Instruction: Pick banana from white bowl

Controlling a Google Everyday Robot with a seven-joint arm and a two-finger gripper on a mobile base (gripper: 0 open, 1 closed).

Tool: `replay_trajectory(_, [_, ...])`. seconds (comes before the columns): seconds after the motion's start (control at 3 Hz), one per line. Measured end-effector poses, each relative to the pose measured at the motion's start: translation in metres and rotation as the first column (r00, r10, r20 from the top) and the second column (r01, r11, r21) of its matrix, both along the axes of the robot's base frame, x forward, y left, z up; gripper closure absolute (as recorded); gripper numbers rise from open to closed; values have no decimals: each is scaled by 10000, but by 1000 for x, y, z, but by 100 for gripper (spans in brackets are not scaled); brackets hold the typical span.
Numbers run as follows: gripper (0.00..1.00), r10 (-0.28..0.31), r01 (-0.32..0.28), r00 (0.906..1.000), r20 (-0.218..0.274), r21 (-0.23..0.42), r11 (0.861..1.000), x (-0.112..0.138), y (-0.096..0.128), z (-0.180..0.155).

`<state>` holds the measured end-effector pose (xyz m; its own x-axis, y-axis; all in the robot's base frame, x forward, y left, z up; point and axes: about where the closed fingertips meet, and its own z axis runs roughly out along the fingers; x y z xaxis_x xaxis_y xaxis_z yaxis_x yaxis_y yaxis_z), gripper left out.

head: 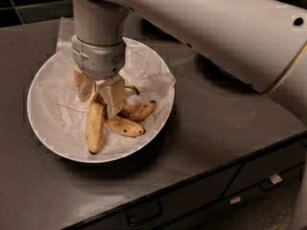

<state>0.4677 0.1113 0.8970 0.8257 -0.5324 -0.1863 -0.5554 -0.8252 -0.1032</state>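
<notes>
Grasping seems the step in hand: the beige two-finger gripper [98,97] sits over the upper end of the long, straight yellow banana [94,128] in the wide paper-lined white bowl [41,133], we cannot tell whether clamped, so next we need firm closing, then vertical lift.

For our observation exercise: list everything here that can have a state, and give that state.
white bowl: upright on the counter, lined with paper.
banana: unpeeled, lying in the white bowl, upper end under the gripper.
shorter bananas: unpeeled, lying beside it.
gripper: down inside the bowl, over the banana's upper end.
drawer: closed.
</notes>
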Motion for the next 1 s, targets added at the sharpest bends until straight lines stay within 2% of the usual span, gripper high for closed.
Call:
replay_trajectory(0.67, [47, 380, -376, 9981, 491, -99, 9992, 6, 5, -9])
replay_trajectory(1.0, [45, 492, -472, 9970, 595, -344, 9983, 9, 6, -16])
